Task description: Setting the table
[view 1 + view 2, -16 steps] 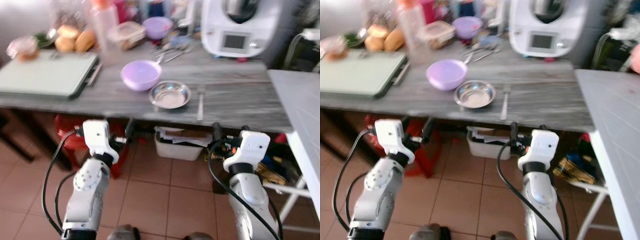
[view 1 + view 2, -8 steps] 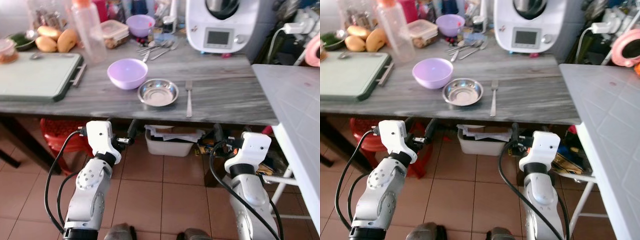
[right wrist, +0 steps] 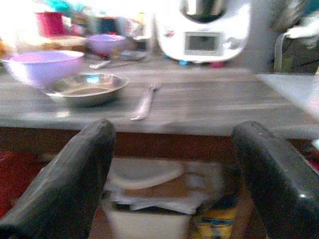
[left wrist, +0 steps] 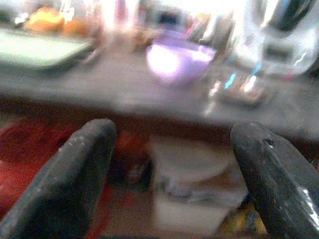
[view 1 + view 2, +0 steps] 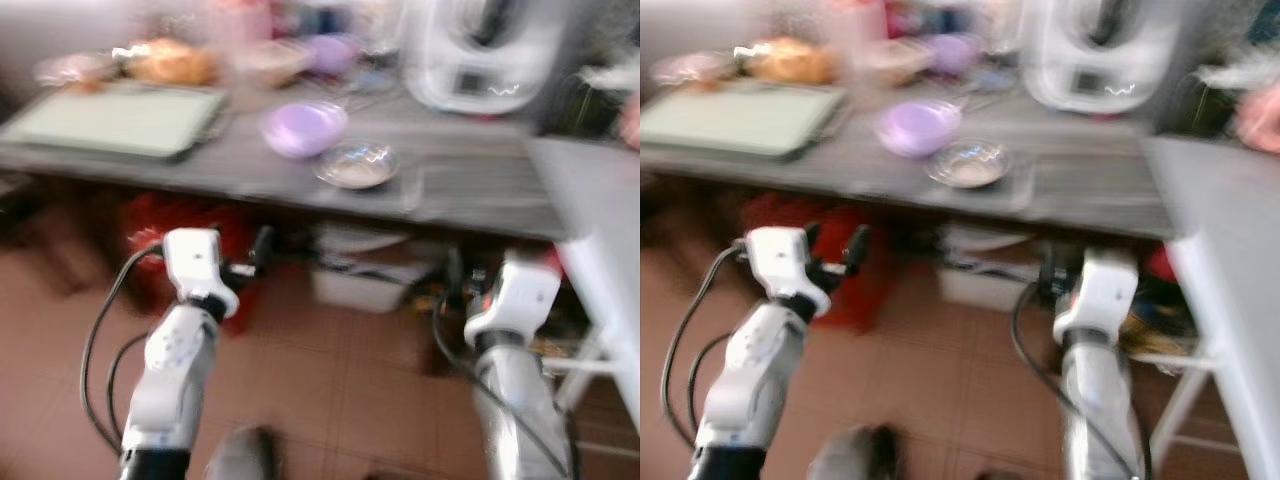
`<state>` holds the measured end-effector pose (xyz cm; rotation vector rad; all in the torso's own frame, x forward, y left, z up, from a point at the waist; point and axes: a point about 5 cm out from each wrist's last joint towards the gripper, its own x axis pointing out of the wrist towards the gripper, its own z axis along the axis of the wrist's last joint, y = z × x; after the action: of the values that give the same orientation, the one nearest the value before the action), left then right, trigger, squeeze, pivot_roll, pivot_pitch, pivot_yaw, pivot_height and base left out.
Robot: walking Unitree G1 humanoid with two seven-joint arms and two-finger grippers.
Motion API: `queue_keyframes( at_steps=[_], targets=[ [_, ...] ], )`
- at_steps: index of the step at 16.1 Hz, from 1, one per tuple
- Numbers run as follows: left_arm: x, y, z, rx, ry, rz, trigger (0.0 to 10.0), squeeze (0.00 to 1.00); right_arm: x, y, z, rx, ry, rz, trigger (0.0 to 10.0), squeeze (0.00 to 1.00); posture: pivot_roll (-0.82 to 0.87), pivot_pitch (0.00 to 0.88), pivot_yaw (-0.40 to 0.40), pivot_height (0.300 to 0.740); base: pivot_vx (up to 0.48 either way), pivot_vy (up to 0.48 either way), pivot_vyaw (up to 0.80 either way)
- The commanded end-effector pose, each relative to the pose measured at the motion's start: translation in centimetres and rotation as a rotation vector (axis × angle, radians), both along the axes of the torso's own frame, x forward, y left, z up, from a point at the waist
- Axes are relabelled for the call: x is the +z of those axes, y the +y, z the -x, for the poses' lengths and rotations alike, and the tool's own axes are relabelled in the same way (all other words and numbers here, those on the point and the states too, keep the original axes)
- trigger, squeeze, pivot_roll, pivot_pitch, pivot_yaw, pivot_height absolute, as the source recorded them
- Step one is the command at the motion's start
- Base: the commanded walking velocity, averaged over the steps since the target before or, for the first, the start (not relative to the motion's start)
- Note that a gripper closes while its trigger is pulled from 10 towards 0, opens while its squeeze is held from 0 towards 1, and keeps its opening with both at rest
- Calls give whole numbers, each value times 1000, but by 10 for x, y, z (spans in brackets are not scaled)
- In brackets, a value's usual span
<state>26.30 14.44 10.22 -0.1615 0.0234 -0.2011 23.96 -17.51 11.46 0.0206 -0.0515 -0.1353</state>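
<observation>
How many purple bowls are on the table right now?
2. A large purple bowl sits beside the metal bowl near the table's front; a smaller one stands farther back among clutter. Others may be hidden there.

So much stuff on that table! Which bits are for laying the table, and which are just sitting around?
For the job: purple bowl, steel bowl, fork.

Lying about: white kitchen machine, green board, mangoes, second purple bowl, box under the table.
</observation>
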Motion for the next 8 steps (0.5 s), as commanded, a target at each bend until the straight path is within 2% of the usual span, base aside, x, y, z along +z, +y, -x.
queue_keyframes(
  at_steps=[1,3,5,8],
  targets=[
    [8,-2,-5,-8,-26,-15,10000,0,-6,2,4,-8,29,-16,10000,0,-7,0,20,740,-244,0,0],
    [9,-3,-5,-11,-27,-17,10000,0,-7,6,5,0,32,-24,10000,0,-9,0,19,740,0,0,0],
    [9,-6,-4,-31,-40,13,10000,0,-8,4,5,1,37,-26,10000,0,-14,0,16,740,0,0,0],
    [7,-13,-4,-64,-40,-5,10000,0,-14,0,7,-19,61,-24,10000,0,-24,0,21,740,0,0,0]
  ],
)
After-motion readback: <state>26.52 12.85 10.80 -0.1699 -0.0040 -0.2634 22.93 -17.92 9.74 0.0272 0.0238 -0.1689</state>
